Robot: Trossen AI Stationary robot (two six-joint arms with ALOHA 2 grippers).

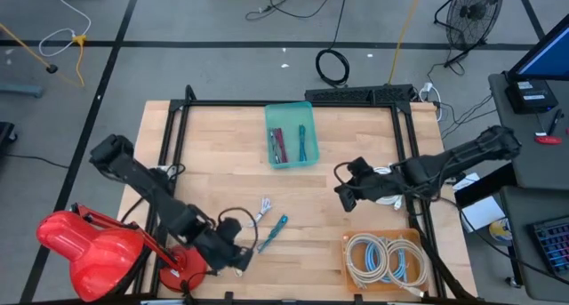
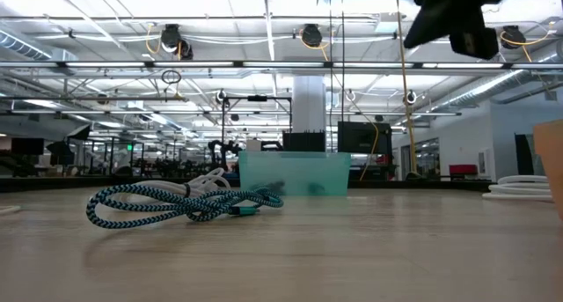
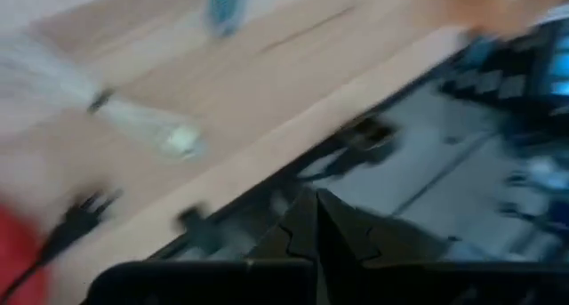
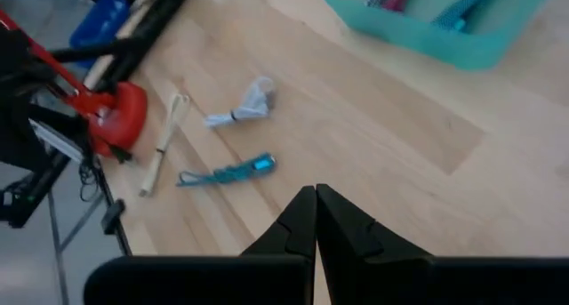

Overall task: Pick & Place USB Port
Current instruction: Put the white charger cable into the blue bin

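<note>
Right up against the low camera, a teal braided cable (image 2: 180,202) is lying loose on the wooden table (image 1: 356,145), so that one clearly hasn't been put away yet. From overhead it's sitting at about 6 o'clock from the table's middle (image 1: 272,231), with a whitish cable (image 1: 261,209) just beside it at roughly 11 o'clock from it.

So where's the job at? The teal bin (image 1: 291,110) at 12 o'clock is already holding a red cable (image 1: 276,145) and a teal one (image 1: 302,141), so I'm guessing part of the sorting is done. The orange tray (image 1: 349,272) at 5 o'clock is holding coiled pale cables (image 1: 384,260). At least three loose ones are left, by the look of it.

The left gripper (image 1: 240,259) is sitting down at 7 o'clock near the table's front edge, right next to the red lamp base (image 1: 188,263), fingers pinched together and, as far as I can tell, holding nothing. Its wrist view is a blur, so I can't say more than that. The right gripper (image 1: 344,196) is hovering at about 4 o'clock, also closed up and empty, looking toward the loose cables.

My read: still a grab and a drop to go for each leftover cable.
</note>
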